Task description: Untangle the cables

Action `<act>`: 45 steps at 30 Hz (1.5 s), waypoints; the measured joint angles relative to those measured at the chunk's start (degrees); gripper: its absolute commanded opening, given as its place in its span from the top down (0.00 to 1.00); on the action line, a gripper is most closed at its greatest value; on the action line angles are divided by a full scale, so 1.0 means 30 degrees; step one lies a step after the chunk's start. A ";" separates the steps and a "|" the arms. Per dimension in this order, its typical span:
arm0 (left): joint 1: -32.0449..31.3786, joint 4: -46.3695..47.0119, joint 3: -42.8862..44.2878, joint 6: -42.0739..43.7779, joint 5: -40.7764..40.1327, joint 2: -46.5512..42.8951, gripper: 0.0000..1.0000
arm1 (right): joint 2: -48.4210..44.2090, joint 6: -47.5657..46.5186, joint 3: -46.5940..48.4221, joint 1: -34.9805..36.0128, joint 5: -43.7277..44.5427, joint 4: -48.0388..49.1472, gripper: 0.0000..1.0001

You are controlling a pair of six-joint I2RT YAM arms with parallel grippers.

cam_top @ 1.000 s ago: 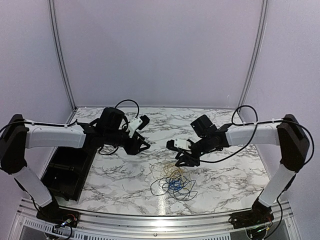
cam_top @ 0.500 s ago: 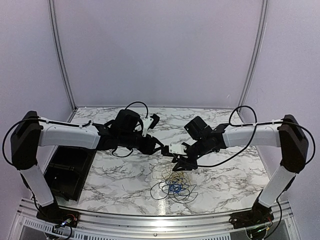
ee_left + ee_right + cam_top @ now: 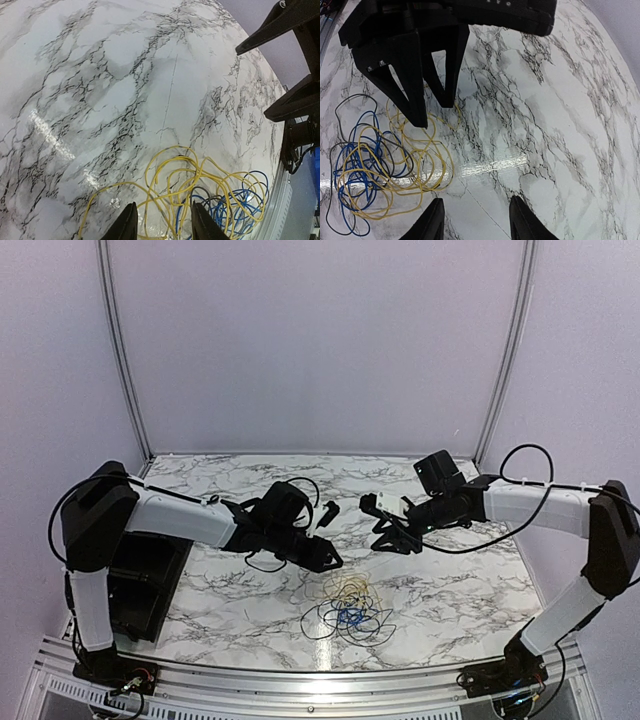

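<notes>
plainly the cables [image 3: 348, 608] lie in one loose heap near the front edge of the counter [image 3: 470, 585], yellow loops [image 3: 172, 172] laced through blue ones [image 3: 242, 210]. just behind the heap hangs the left tool [image 3: 326, 560], jaws parted and empty, its tips framing the outer yellow loops. farther back the right tool [image 3: 388, 537] is likewise parted, holding nothing, apart from the heap. best to pinch one outlying yellow loop, not the knotted middle, and draw it sideways slowly.
</notes>
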 measured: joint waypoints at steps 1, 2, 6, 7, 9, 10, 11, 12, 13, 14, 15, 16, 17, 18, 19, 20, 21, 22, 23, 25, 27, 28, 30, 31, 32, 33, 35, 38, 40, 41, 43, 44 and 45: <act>0.0000 -0.0058 0.0262 -0.0087 0.0248 0.0248 0.68 | 0.0000 0.0044 -0.0007 0.0000 -0.0007 0.0015 0.55; 0.0000 -0.0087 0.0474 -0.0175 0.0495 0.0452 0.72 | 0.0000 0.0066 -0.0015 0.0000 -0.0022 0.0044 0.55; 0.0000 -0.0153 0.0765 -0.0408 0.1188 0.0780 0.89 | -0.0036 0.0182 -0.0117 0.0000 -0.0146 0.0117 0.55; 0.0000 -0.0168 0.0765 -0.0408 0.1348 0.0780 0.93 | -0.0058 0.0204 -0.0131 0.0000 -0.0197 0.0124 0.55; 0.0000 -0.0066 0.0743 -0.0466 0.1545 0.0721 1.00 | -0.0131 0.0219 -0.0153 0.0000 -0.0248 0.0168 0.55; 0.0000 0.0153 0.0576 -0.0372 0.1647 0.0597 1.00 | -0.0175 0.0219 -0.0168 0.0000 -0.0262 0.0197 0.55; 0.0000 0.0321 0.0335 -0.0342 0.1778 0.0364 1.00 | -0.0226 0.0233 -0.0204 0.0000 -0.0277 0.0233 0.55; -0.0007 0.0546 0.0058 -0.0321 0.1909 0.0044 1.00 | -0.0284 0.0270 -0.0226 0.0000 -0.0313 0.0248 0.55; -0.0022 0.0707 -0.0211 -0.0306 0.2018 -0.0328 1.00 | -0.0342 0.0342 -0.0219 0.0000 -0.0386 0.0270 0.53; -0.0044 0.0984 -0.0510 -0.0240 0.2171 -0.0780 1.00 | -0.0386 0.0444 -0.0219 0.0000 -0.0503 0.0291 0.51; -0.0073 0.1144 -0.0729 -0.0160 0.2317 -0.1195 1.00 | -0.0459 0.0612 -0.0182 0.0000 -0.0750 0.0255 0.48; -0.0117 0.1479 -0.1027 -0.0022 0.2499 -0.1756 1.00 | -0.0561 0.0699 -0.0087 0.0000 -0.1049 0.0138 0.45; -0.0189 0.1872 -0.1362 0.0182 0.2681 -0.2433 1.00 | -0.0699 0.0780 0.0073 0.0000 -0.1464 -0.0080 0.42; -0.0284 0.2324 -0.1668 0.0321 0.2841 -0.3082 1.00 | -0.0874 0.0758 0.0299 0.0007 -0.1916 -0.0321 0.40; -0.0386 0.2827 -0.1953 0.0437 0.2973 -0.3708 1.00 | -0.1158 0.0758 0.0619 0.0058 -0.2426 -0.0576 0.37; -0.0444 0.3198 -0.2135 0.0517 0.3060 -0.4146 1.00 | -0.1399 0.0692 0.0852 0.0109 -0.2688 -0.0707 0.35; -0.0481 0.3694 -0.2324 0.0605 0.3198 -0.4612 1.00 | -0.1698 0.0648 0.1188 0.0197 -0.2980 -0.0911 0.33; -0.0539 0.4124 -0.2470 0.0670 0.3344 -0.4991 1.00 | -0.1967 0.0568 0.1508 0.0321 -0.3169 -0.1071 0.32; -0.0576 0.4517 -0.2557 0.0699 0.3490 -0.5275 1.00 | -0.2186 0.0466 0.1829 0.0503 -0.3315 -0.1188 0.31; -0.0597 0.5078 -0.2616 0.0714 0.3767 -0.5530 1.00 | -0.2426 0.0255 0.2193 0.0918 -0.3395 -0.1304 0.30; -0.0590 0.5493 -0.2637 0.0707 0.4029 -0.5566 1.00 | -0.2492 0.0117 0.2288 0.1428 -0.3410 -0.1377 0.30; -0.0590 0.5639 -0.2688 0.0699 0.4175 -0.5566 1.00 | -0.2441 0.0051 0.2288 0.1698 -0.3395 -0.1479 0.31; -0.0590 0.5814 -0.2827 0.0692 0.4371 -0.5566 1.00 | -0.2237 -0.0117 0.2288 0.2215 -0.3373 -0.1668 0.38; -0.0590 0.5850 -0.2892 0.0692 0.4422 -0.5566 1.00 | -0.2113 -0.0226 0.2288 0.2419 -0.3366 -0.1719 0.44; -0.0590 0.5945 -0.2987 0.0692 0.4495 -0.5574 1.00 | -0.1938 -0.0299 0.2295 0.2637 -0.3373 -0.1814 0.50; -0.0590 0.5989 -0.3082 0.0699 0.4532 -0.5595 1.00 | -0.1734 -0.0357 0.2339 0.2798 -0.3388 -0.1945 0.55; -0.0590 0.6047 -0.3228 0.0707 0.4561 -0.5654 1.00 | -0.1384 -0.0401 0.2463 0.2987 -0.3381 -0.2186 0.65; -0.0590 0.6098 -0.3373 0.0736 0.4626 -0.5785 1.00 | -0.1268 -0.0415 0.2470 0.3016 -0.3308 -0.2412 0.98; -0.0590 0.6105 -0.3439 0.0787 0.4641 -0.5923 1.00 | -0.1450 -0.0452 0.2448 0.3016 -0.3206 -0.2331 1.00; -0.0590 0.6113 -0.3453 0.0831 0.4619 -0.5996 1.00 | -0.1596 -0.0350 0.2404 0.3016 -0.3169 -0.2288 1.00; -0.0590 0.6207 -0.3461 0.0969 0.4517 -0.6127 0.97 | -0.2120 -0.0277 0.2142 0.2994 -0.2936 -0.2033 1.00; -0.0590 0.6288 -0.3490 0.1071 0.4422 -0.6200 0.87 | -0.2397 -0.0233 0.2033 0.3009 -0.2856 -0.1938 1.00; -0.0597 0.6455 -0.3526 0.1151 0.4233 -0.6280 0.75 | -0.2608 -0.0182 0.2011 0.3009 -0.2790 -0.1880 1.00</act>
